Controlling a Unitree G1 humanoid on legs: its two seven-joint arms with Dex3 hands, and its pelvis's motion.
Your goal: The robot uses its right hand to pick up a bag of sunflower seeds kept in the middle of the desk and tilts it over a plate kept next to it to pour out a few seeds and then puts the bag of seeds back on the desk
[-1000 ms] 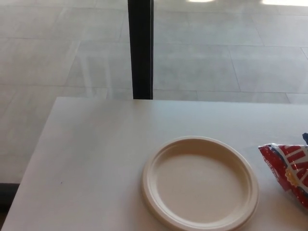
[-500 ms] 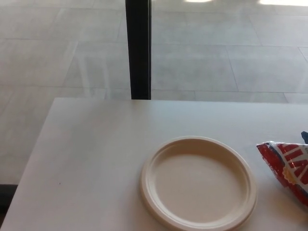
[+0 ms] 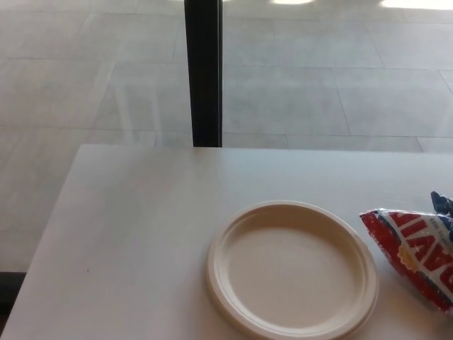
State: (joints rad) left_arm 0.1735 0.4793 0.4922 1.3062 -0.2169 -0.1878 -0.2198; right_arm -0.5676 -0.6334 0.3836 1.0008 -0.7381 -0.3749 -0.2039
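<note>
From my head view, the bag of seeds (image 3: 414, 255) lies just right of the empty plate (image 3: 228, 283), its corner nearly at the rim. Neither of my hands shows, so I cannot tell their state. I should grasp the bag mid-body and keep its mouth level until it is over the plate.

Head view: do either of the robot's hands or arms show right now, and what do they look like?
No arm or hand can be made out, so nothing to describe. The white desk, cream plate and red bag show. A dark blue scrap at the right edge is too cropped to identify.
</note>
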